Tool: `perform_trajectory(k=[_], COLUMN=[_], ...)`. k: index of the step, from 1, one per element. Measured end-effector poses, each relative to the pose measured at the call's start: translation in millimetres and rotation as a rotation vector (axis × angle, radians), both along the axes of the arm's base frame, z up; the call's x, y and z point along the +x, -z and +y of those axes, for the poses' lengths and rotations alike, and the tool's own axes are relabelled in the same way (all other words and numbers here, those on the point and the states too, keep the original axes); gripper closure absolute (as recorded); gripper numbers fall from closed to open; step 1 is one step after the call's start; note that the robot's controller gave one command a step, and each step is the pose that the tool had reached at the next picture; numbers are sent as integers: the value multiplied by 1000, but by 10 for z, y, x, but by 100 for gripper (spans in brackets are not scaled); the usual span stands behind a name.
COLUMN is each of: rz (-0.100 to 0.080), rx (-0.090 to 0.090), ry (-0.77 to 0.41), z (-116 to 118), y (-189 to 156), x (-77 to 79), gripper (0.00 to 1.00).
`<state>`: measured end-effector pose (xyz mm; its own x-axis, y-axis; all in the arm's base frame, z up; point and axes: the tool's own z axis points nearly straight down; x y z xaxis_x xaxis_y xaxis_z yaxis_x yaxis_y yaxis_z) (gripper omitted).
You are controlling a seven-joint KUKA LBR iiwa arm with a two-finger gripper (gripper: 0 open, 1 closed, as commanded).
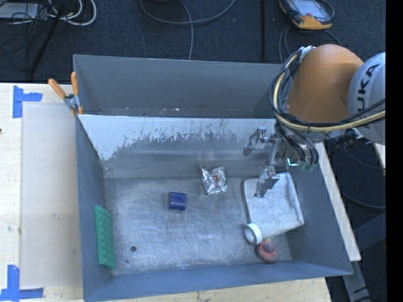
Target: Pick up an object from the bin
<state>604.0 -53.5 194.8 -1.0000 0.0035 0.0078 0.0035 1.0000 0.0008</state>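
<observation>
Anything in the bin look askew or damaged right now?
The green mat is propped against the left wall of the bin, not flat, and the silver foil mid-bin is crumpled. Nothing spilled.

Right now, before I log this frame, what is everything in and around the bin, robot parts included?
bin: one, grey metal, centre of view
foil wrapper: one, silver, crumpled, middle of the bin floor
block: one, blue, small, left of the foil wrapper
ridged strip: one, green, along the left wall
cloth: one, pale grey, right side of the floor
tape ring: one, white, at the cloth's near left corner
ball: one, reddish-brown, just nearer than the tape ring
gripper: one, metal, fingers apart and empty, over the cloth's far left edge
wrist cover: one, orange, with cables, upper right
</observation>
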Motion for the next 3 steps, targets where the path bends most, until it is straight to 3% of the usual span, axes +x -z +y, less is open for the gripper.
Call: perform_trajectory(k=[1,2,3], rz=[-11,-21,-17], rx=[0,0,-2], ry=[59,57,38], z=[475,475,328], y=[1219,1172,-138], x=[117,140,83], gripper=[0,100,100])
